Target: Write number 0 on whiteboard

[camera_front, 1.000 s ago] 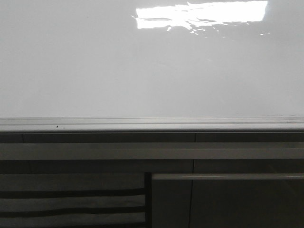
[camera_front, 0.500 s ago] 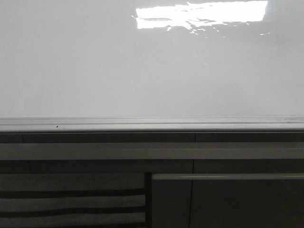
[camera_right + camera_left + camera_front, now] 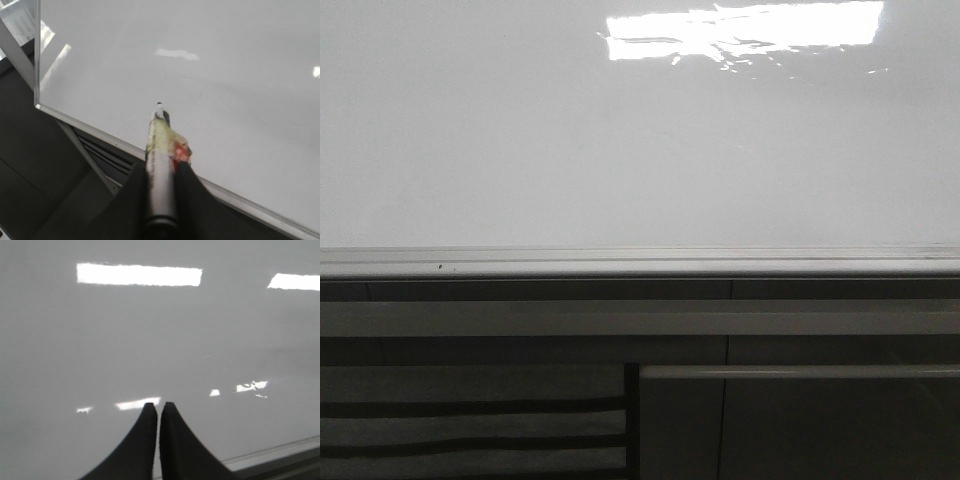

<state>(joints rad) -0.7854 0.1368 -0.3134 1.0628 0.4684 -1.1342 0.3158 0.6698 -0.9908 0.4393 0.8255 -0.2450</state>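
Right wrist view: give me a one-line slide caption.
Right end effector grips a marker, tip aimed at the blank whiteboard.

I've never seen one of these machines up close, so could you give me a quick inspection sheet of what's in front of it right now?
Surface: whiteboard, glossy white with bright light glare; no writing seen on it.
Job's things: marker, uncapped, its tip pointing at the whiteboard, over its bare surface near a corner; no 0 drawn yet.
Clutter: nothing seen.
Grippers: right gripper has its fingers closed on the marker; left gripper has its fingers together, holding nothing, facing the whiteboard.
Cables: nothing seen.
Surroundings: silver frame along the board's lower edge; dark slatted panels below it.
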